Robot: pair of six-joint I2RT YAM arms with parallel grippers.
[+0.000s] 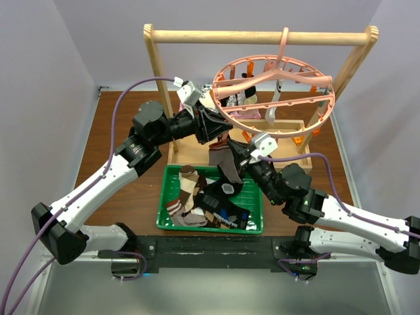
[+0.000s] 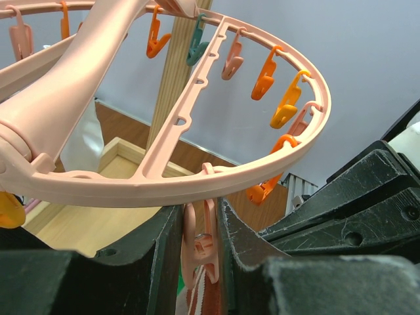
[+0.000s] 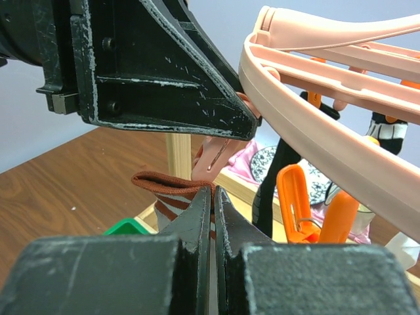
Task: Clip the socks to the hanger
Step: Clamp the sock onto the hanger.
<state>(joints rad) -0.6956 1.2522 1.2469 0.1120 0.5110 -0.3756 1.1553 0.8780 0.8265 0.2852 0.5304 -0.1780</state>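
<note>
Up at the near rim of the hanger (image 2: pixel 131 193), the left gripper (image 2: pixel 199 220) squeezed a pink clip (image 2: pixel 200 252) while the right gripper (image 3: pixel 213 197) had its jaws pinched on the brown striped sock (image 3: pixel 161 187) just below, so I'd guess the cuff needed pushing fully into the clip before release.

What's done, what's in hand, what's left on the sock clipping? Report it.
Done: a few socks already hang from the hanger. In hand: the left jaws squeeze a pink clip on its near rim while the right jaws hold a brown striped sock up to it. Left: the pile of socks in the green tray.
</note>
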